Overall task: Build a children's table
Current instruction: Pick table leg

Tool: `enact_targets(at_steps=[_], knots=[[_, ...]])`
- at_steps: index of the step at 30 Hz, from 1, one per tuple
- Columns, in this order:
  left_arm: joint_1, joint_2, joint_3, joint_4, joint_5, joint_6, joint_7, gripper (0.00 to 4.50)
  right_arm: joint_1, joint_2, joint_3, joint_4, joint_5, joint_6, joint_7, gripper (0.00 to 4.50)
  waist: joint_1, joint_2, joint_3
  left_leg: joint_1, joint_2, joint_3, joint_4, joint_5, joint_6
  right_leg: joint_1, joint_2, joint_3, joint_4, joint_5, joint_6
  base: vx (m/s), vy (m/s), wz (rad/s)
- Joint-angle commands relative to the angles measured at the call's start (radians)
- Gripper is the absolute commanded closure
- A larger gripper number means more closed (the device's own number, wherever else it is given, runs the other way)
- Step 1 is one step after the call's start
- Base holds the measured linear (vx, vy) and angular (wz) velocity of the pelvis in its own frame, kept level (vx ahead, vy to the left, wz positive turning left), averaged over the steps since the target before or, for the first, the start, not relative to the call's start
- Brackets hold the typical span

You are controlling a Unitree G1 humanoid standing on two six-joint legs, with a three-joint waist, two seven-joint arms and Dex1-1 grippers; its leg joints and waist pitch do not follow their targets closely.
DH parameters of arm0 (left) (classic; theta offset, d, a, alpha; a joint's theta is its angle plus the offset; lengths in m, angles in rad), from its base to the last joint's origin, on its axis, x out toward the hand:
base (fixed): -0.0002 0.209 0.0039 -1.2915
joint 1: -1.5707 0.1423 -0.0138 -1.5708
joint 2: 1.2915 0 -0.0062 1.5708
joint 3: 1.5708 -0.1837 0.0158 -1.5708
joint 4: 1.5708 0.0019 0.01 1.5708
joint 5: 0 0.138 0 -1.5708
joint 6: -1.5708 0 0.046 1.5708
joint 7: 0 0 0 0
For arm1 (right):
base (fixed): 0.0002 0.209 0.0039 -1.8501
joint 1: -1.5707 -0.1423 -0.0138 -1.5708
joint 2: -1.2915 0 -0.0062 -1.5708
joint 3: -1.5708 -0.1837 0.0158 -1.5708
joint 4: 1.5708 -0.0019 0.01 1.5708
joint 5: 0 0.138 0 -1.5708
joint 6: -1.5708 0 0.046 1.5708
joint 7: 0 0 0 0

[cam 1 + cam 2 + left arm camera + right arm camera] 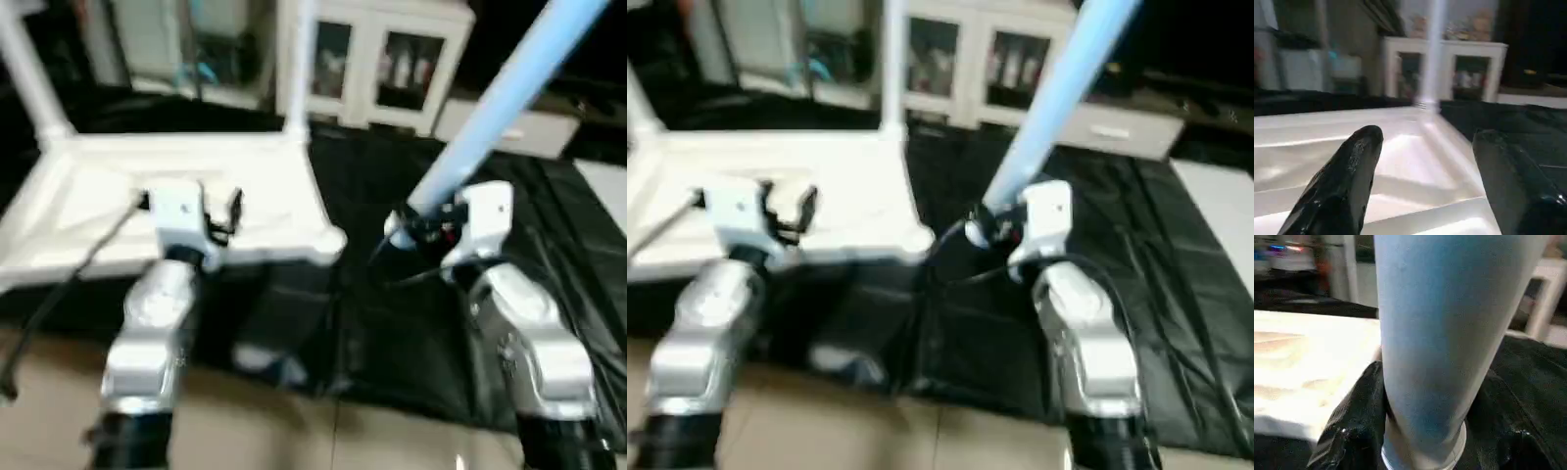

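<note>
The white tabletop (pixel 88 211) lies upside down on the black-covered worktable, ribbed underside up. Two white legs stand upright in its far corner sockets, one at the left (pixel 27 73) and one at the right (pixel 298 69). My left gripper (pixel 220 211) hovers open over the tabletop's near edge, its black fingers (pixel 1347 181) apart with nothing between them. My right gripper (pixel 416 230) is shut on the lower end of a third leg (pixel 500 108), which tilts up and to the right, just right of the tabletop's near right corner (pixel 328 240).
The black cover (pixel 411 323) drapes over the worktable's front edge, with tiled floor (pixel 294 431) below. White cabinets (pixel 382 59) with glass doors stand behind the table. A black cable (pixel 59 294) runs from my left wrist across the tabletop's edge.
</note>
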Motion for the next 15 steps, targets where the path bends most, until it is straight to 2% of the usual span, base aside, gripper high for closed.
enact_targets(at_steps=[1, 2, 3, 4, 5, 6, 7, 8, 9, 10, 11, 12, 13, 14, 15], knots=[[-0.005, 0.001, 0.003, 0.009, -0.018, -0.016, -0.008, 1.15, -0.011, 0.005, -0.002, 0.009, 0.011, 0.003, -0.002, 2.61, 0.051, -0.041, -0.073, -0.155, 0.003, -0.028, 0.05, 0.069, 0.071, 0.171, -0.172, 0.176, -0.147, -0.098, -0.338, 0.209, 0.014, 0.15], [-0.005, 0.001, 0.002, 0.011, -0.017, -0.018, -0.008, 1.15, -0.011, 0.004, -0.002, 0.011, 0.011, 0.002, 0.0, 2.61, 0.048, -0.015, -0.071, -0.183, 0.026, -0.043, 0.028, 0.159, 0.051, 0.169, -0.153, 0.134, -0.136, 0.075, -0.369, 0.196, 0.04, 0.15], [-0.004, -0.001, -0.005, 0.018, -0.011, -0.023, -0.005, 1.15, -0.014, 0.002, -0.005, 0.018, 0.016, -0.001, 0.006, 2.61, 0.032, 0.015, -0.081, -0.163, 0.041, -0.039, -0.074, 0.312, 0.082, 0.147, -0.058, 0.04, -0.111, 0.121, -0.297, 0.196, 0.04, 0.15], [-0.005, -0.002, -0.011, 0.025, -0.004, -0.03, -0.003, 1.15, -0.017, 0.0, -0.007, 0.025, 0.02, -0.004, 0.011, 2.61, 0.018, 0.048, -0.088, -0.112, 0.04, -0.039, -0.123, 0.405, 0.108, 0.122, 0.003, -0.019, -0.095, 0.096, -0.221, 0.094, 0.012, 0.11], [-0.004, -0.001, -0.011, 0.024, -0.002, -0.03, -0.003, 1.15, -0.019, 0.0, -0.007, 0.025, 0.021, -0.002, 0.011, 2.61, -0.007, 0.082, -0.085, -0.016, 0.052, -0.069, -0.138, 0.376, 0.145, 0.048, 0.043, -0.058, -0.065, 0.024, -0.144, 0.088, 0.008, -0.04], [0.004, 0.003, -0.018, 0.005, 0.004, -0.016, -0.014, 1.15, -0.034, -0.006, -0.006, 0.023, 0.036, 0.021, 0.024, 2.61, -0.045, 0.083, -0.077, 0.043, 0.15, -0.176, -0.168, 0.085, 0.293, -0.061, 0.051, -0.049, 0.08, -0.167, -0.062, 0.088, 0.008, -0.04], [0.006, 0.007, -0.02, -0.003, 0.002, -0.01, -0.022, 1.15, -0.036, -0.007, -0.002, 0.02, 0.04, 0.029, 0.03, 2.61, -0.046, 0.056, -0.096, 0.083, 0.173, -0.196, -0.138, 0.084, 0.358, -0.121, 0.02, -0.028, 0.11, -0.136, 0.005, 0.201, 0.028, -0.03], [0.01, 0.014, -0.026, -0.014, -0.001, -0.002, -0.036, 1.15, -0.037, -0.01, 0.004, 0.015, 0.047, 0.039, 0.043, 2.61, -0.049, 0.042, -0.101, 0.094, 0.163, -0.186, -0.117, 0.257, 0.413, -0.161, 0.013, -0.02, 0.123, -0.081, 0.076, 0.202, 0.006, 0.02], [0.017, 0.027, -0.032, -0.026, -0.028, 0.015, -0.084, 1.15, -0.024, -0.014, 0.015, 0.01, 0.055, 0.046, 0.064, 2.61, -0.049, 0.022, -0.094, 0.068, 0.157, -0.159, -0.133, 0.374, 0.448, -0.179, 0.004, -0.007, 0.131, -0.003, 0.108, 0.202, 0.006, 0.02], [0.019, 0.032, -0.034, -0.028, -0.046, 0.024, -0.11, 1.15, -0.016, -0.015, 0.018, 0.009, 0.056, 0.046, 0.072, 2.61, -0.045, 0.013, -0.092, 0.06, 0.149, -0.139, -0.129, 0.457, 0.461, -0.193, -0.002, 0.004, 0.118, 0.055, 0.104, 0.162, -0.026, -0.05], [0.022, 0.044, -0.042, -0.028, -0.061, 0.037, -0.143, 1.15, -0.005, -0.015, 0.021, 0.008, 0.057, 0.045, 0.078, 2.61, -0.043, 0.004, -0.088, 0.045, 0.136, -0.116, -0.12, 0.539, 0.459, -0.203, -0.012, 0.019, 0.093, 0.132, 0.078, 0.146, -0.056, -0.01], [0.026, 0.06, -0.052, -0.027, -0.08, 0.04, -0.188, 1.15, 0.006, -0.014, 0.021, 0.003, 0.063, 0.052, 0.081, 2.61, -0.038, -0.034, -0.074, -0.014, 0.038, -0.034, -0.073, 0.499, 0.37, -0.171, -0.041, 0.055, -0.024, 0.37, -0.028, 0.146, -0.056, -0.01], [0.03, 0.078, -0.062, -0.028, -0.101, 0.039, -0.235, 0.96, 0.015, -0.012, 0.019, -0.005, 0.071, 0.058, 0.085, 2.61, -0.011, -0.098, -0.072, -0.093, -0.047, -0.002, -0.04, 0.236, 0.225, -0.069, -0.086, 0.137, -0.116, 0.254, 0.061, 0.101, -0.088, 0.1], [0.036, 0.099, -0.071, -0.032, -0.137, 0.043, -0.302, 0.85, 0.026, -0.013, 0.018, -0.014, 0.078, 0.058, 0.093, 2.61, 0.01, -0.083, -0.069, -0.093, -0.042, -0.024, -0.005, 0.121, 0.159, -0.048, -0.137, 0.18, -0.114, 0.188, 0.037, 0.091, -0.101, 0.09], [0.042, 0.121, -0.08, -0.037, -0.17, 0.041, -0.37, 0.78, 0.035, -0.017, 0.018, -0.025, 0.087, 0.063, 0.104, 2.61, 0.012, -0.067, -0.084, -0.102, -0.017, -0.059, -0.04, 0.233, 0.061, -0.009, -0.14, 0.159, -0.065, 0.414, -0.029, 0.091, -0.101, 0.09]])
